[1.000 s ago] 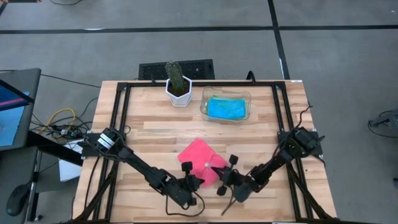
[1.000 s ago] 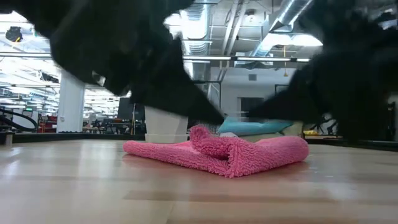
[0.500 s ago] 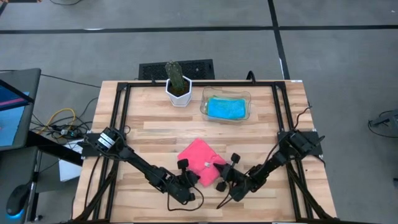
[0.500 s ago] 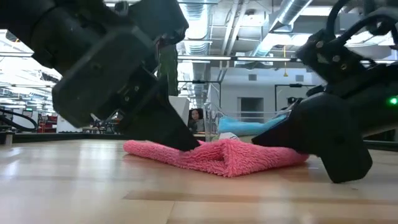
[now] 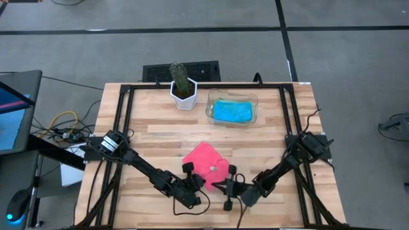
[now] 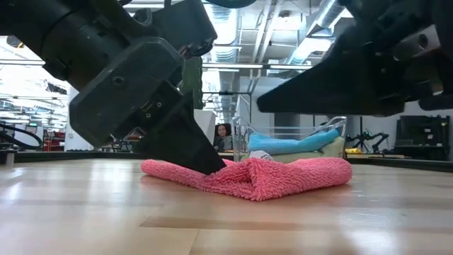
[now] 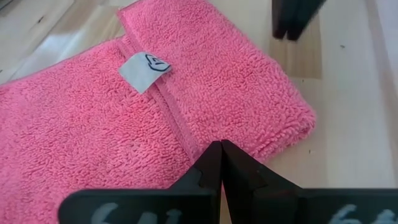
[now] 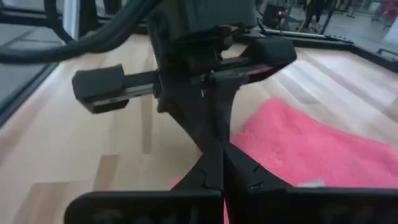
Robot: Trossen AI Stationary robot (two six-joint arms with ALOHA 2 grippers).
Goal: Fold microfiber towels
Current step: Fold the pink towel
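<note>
- Wooden table (image 5: 153, 137) carries everything, with a black frame around its edges
- Left arm reaches in from the table's left edge toward the front middle; the left gripper (image 5: 195, 185) sits low at the near left corner of the pink towel (image 5: 206, 163)
- Its fingers (image 7: 219, 163) are pressed together with no gap in the left wrist view, tips down at the towel's folded edge; whether any cloth is pinched between them cannot be told
- Low view shows that gripper (image 6: 180, 138) slanting down until its tip meets the pink towel (image 6: 255, 176) on the towel's left side
- Pink towel lies folded on the table near the front middle, a white label (image 7: 143, 70) showing on its upper layer beside a stitched hem
- White pot with a cactus (image 5: 183, 86) stands at the back of the table, left of centre
- Clear plastic tray (image 5: 253, 100) stands just to the right of the pot, with a blue towel (image 5: 231, 111) lying in it
- Right arm comes in from the table's right edge; the right gripper (image 5: 229, 190) is just off the pink towel's near right corner, raised clear of the table in the low view
- Its fingers (image 8: 217, 167) meet tip to tip, closed and holding nothing
</note>
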